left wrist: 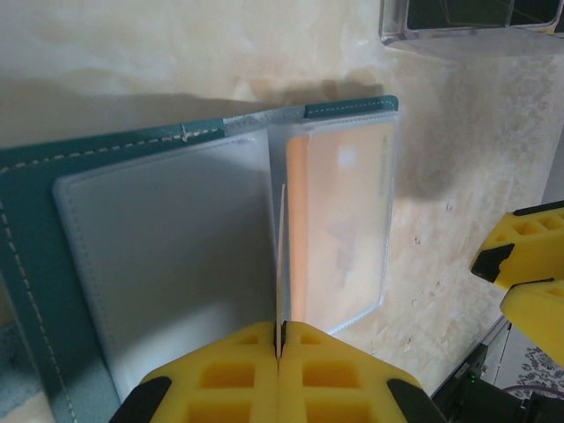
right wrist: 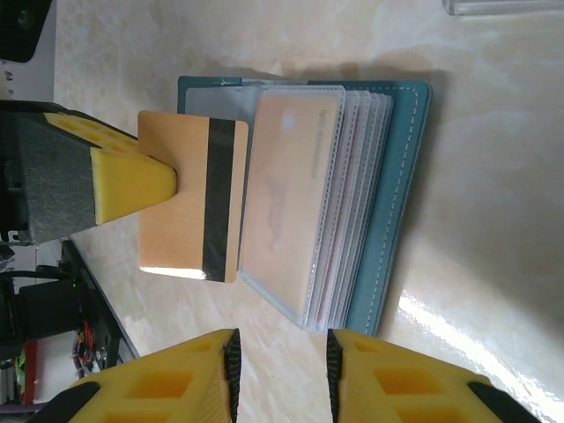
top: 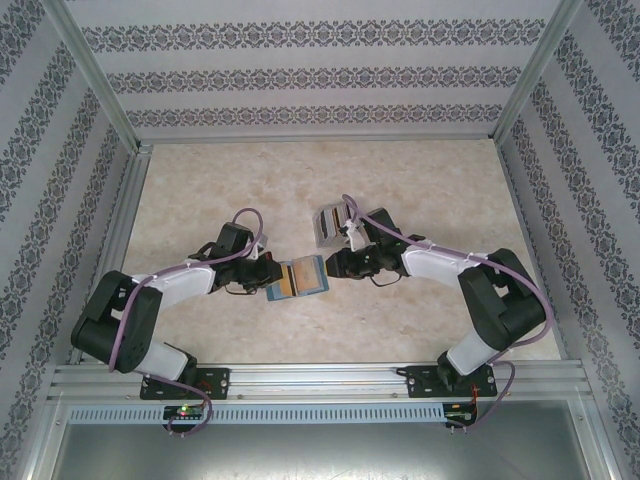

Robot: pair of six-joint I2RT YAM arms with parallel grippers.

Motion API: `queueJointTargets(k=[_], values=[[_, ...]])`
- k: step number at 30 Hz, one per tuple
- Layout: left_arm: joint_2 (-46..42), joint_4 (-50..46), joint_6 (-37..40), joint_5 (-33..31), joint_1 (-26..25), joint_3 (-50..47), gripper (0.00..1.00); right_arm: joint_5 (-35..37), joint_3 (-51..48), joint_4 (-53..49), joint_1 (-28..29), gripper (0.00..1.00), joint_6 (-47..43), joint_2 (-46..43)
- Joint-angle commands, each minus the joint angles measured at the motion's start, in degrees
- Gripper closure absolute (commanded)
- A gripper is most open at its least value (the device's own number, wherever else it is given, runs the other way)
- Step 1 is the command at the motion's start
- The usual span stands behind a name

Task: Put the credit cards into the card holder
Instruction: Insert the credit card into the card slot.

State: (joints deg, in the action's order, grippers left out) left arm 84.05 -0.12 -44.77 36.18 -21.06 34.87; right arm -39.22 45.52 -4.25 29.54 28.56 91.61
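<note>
Left gripper [left wrist: 280,339] pinches a credit card [right wrist: 189,238] at the card holder's [right wrist: 401,176] open edge, right gripper [right wrist: 280,348] part-open, empty beside it, marble table [top: 200,200] beyond

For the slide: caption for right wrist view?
Left gripper holds orange card at the open wallet; right gripper open.

We see the left gripper [left wrist: 280,339] pinched tight on an orange credit card [left wrist: 294,238], which stands on edge over the open teal card holder [left wrist: 35,264]. Beside it, a second orange card [left wrist: 348,220] lies inside a clear sleeve [left wrist: 389,176]. The right gripper [left wrist: 507,278] sits nearby, fingers parted. A clear plastic box [left wrist: 467,31] stands farther off on the marbled table [left wrist: 176,53].
</note>
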Motion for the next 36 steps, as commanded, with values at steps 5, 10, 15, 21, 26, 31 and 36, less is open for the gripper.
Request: queueJointTargets(k=[5,10,15,21,26,31,36], values=[[0.93,3.94,0.60,2.49,0.58,0.73,1.00,-0.07,0.63,2.10,0.78,0.66,0.54,3.86],[1.38,4.13,0.61,2.57,0.75,0.58,1.00,-0.20,0.89,2.24,0.76,0.65,0.30,5.30],[2.72,5.30,0.30,2.73,0.89,0.90,1.00,-0.31,1.33,2.28,0.78,0.66,0.05,6.84],[4.02,4.96,0.40,2.75,1.13,1.57,1.00,-0.42,1.42,2.23,0.78,0.65,-0.04,7.57],[4.33,4.61,0.82,2.84,1.94,1.36,1.00,-0.86,1.77,2.49,0.74,0.65,0.08,8.73],[4.75,6.53,-0.15,2.74,2.52,-0.13,1.00,-1.12,2.12,2.67,0.79,0.65,0.06,9.28],[5.60,8.72,-1.24,3.74,2.57,-0.55,1.00,-1.34,2.34,2.67,0.87,0.65,0.07,9.88]])
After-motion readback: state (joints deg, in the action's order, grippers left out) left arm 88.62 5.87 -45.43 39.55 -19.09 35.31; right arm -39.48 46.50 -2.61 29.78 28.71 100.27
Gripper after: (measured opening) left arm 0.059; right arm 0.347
